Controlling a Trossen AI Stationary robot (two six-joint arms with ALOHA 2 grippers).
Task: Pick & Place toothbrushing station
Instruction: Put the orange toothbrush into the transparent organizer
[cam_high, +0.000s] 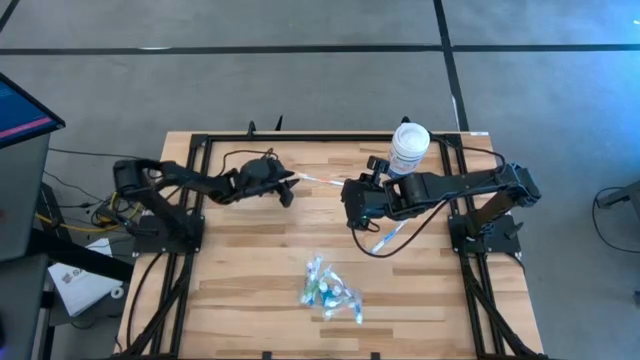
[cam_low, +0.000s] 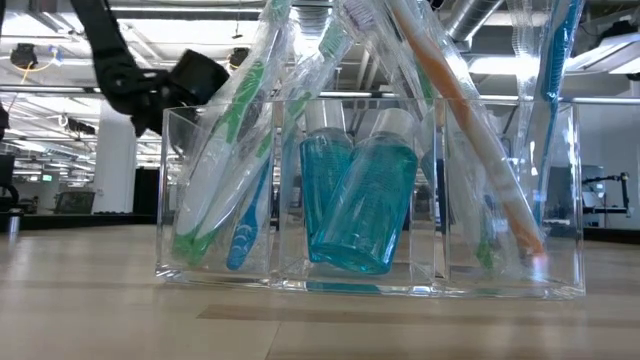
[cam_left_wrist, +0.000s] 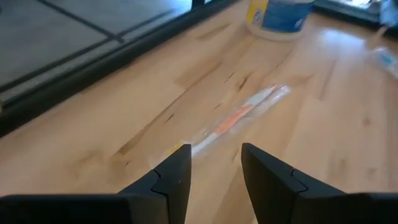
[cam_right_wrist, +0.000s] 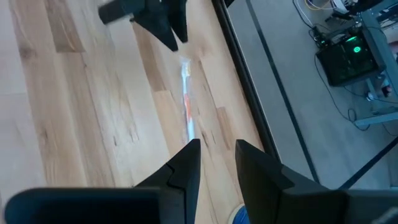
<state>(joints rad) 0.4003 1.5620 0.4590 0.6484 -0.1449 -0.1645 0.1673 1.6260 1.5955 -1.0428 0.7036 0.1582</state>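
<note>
Toothbrush lay on my surface between both empty grippers, left gripper and right gripper each narrowly parted.

Clear tray seen close up, packed with wrapped toothbrushes and teal tube; dark arm behind.

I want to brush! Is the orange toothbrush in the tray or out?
Out. The orange toothbrush lies flat on the table, far from the tray.
</note>
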